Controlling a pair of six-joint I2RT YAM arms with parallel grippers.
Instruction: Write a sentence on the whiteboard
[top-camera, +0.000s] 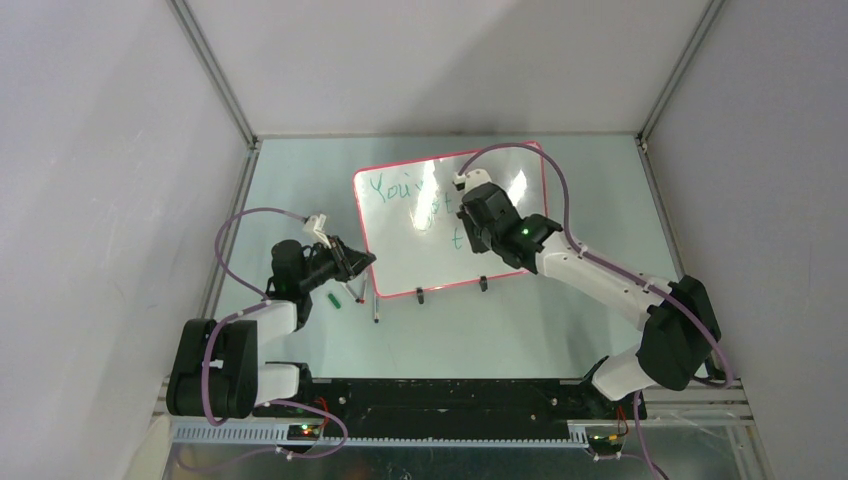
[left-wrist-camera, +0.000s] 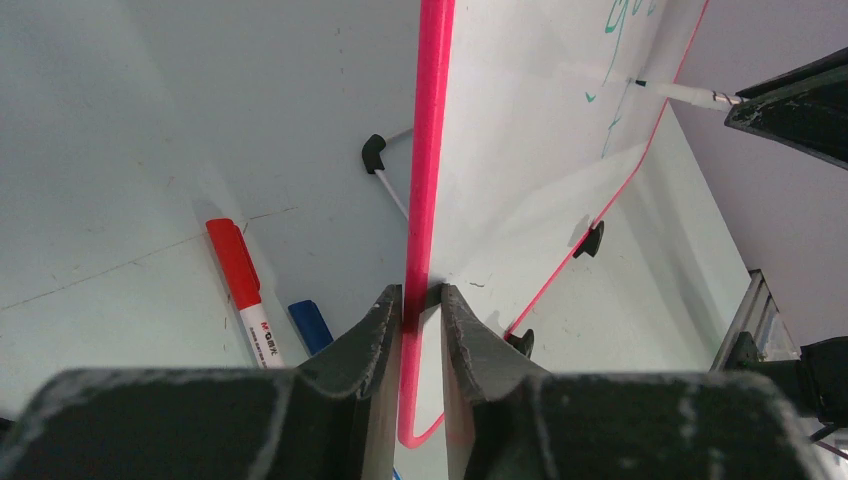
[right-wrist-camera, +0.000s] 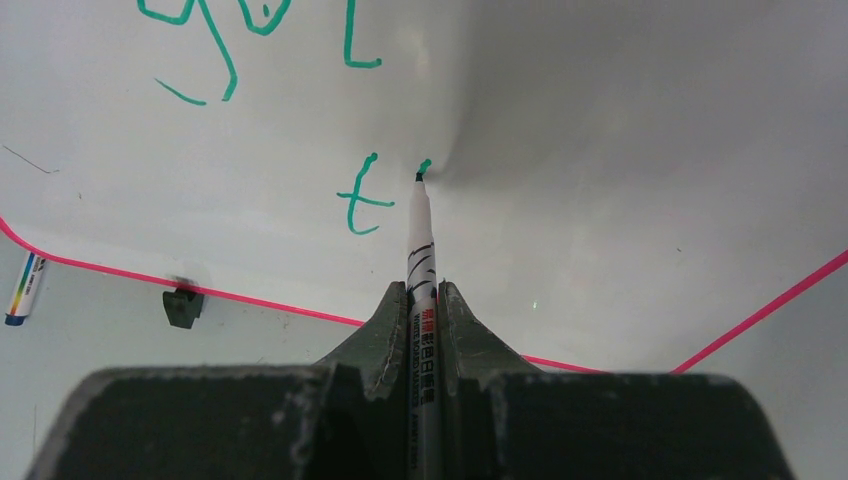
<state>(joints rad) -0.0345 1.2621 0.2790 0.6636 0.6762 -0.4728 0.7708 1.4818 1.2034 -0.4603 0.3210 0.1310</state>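
Risk one: your left fingers (left-wrist-camera: 415, 297) are clenched on the pink rim of the whiteboard (left-wrist-camera: 540, 120) near one corner only. Pen pressure applied well away from that hold could, in my judgement, lever the board so it pivots or slips in the pinch, and the stroke would break. Risk two: your right fingers (right-wrist-camera: 423, 292) grasp the marker (right-wrist-camera: 421, 225) low on its barrel, leaving a long free end. Pushing too hard could tilt it in the grip, and pressing too lightly could lift the tip off. Risk three: the right wrist hangs over the written lines, so a low sweep might smear them. Position: the board sits on the worktop (top-camera: 560, 320) between the arms. The sentence (top-camera: 395, 190) steps down across it. The marker tip touches the board just right of the lone "t", straight ahead of the right fingers. A red-capped marker (left-wrist-camera: 240, 280) lies loose just beside the left fingers.
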